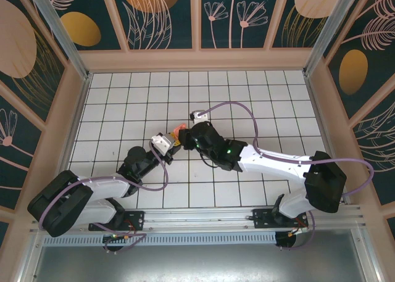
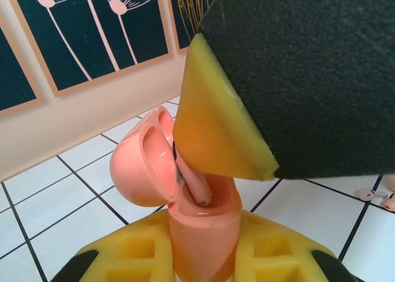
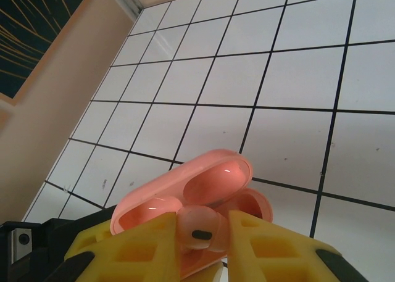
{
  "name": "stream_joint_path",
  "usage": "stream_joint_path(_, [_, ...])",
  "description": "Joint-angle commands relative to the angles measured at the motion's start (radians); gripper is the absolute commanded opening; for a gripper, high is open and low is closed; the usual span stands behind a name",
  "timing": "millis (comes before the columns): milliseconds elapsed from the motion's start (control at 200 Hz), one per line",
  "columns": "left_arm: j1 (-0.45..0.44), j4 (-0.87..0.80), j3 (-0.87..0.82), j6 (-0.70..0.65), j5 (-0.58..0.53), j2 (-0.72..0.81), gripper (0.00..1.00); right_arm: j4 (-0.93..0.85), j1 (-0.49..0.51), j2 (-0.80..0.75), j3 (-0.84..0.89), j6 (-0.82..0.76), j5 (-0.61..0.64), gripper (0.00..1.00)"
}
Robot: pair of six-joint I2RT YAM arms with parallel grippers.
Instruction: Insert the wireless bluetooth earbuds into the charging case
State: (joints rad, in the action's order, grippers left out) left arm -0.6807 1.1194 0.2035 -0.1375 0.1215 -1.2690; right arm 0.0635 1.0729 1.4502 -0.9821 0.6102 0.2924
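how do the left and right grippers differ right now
The left gripper is clamped on the open charging case; the right gripper pinches a much smaller earbud. The left gripper grips the case's body from both sides, while the right gripper leans in over the case, with the earbud's stem at its opening. Both are yellow-tipped and shut on salmon-pink plastic.

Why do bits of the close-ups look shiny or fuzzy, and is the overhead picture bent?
Right wrist view: a glare streak on the open lid of the charging case; the right gripper near the lens is soft, the tiles sharp. Left wrist view: a highlight inside the lid; the yellow pad above looks slightly soft. Top view: even light, faint shadows, corner posts splaying outward.
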Motion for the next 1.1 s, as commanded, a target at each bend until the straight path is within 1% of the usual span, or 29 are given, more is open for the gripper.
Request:
stream_joint_path(0, [-0.015, 0.143, 0.031, 0.013, 0.044, 0.003, 0.13, -0.003, 0.009, 0.002, 0.028, 0.016, -0.06, 0.23])
stream_joint_path(185, [-0.014, 0.143, 0.031, 0.017, 0.046, 0.005, 0.13, -0.022, 0.009, -0.001, 0.03, 0.016, -0.04, 0.23])
stream_joint_path(355, [-0.018, 0.142, 0.03, 0.016, 0.043, 0.007, 0.12, -0.067, 0.01, -0.015, 0.023, -0.006, 0.032, 0.22])
stream_joint_path(540, [-0.016, 0.141, 0.029, 0.015, 0.048, 0.007, 0.12, -0.078, 0.016, -0.022, 0.012, -0.065, 0.074, 0.22])
stream_joint_path(751, [-0.017, 0.129, 0.035, 0.012, 0.072, 0.009, 0.12, -0.092, 0.031, -0.01, 0.002, -0.166, 0.089, 0.21])
stream_joint_path(961, [-0.017, 0.129, 0.034, 0.009, 0.067, 0.017, 0.12, -0.125, 0.038, -0.031, 0.003, -0.214, 0.151, 0.21])
stream_joint_path(1096, [-0.017, 0.13, 0.036, 0.01, 0.073, 0.016, 0.12, -0.118, 0.048, -0.035, 0.009, -0.254, 0.16, 0.21])
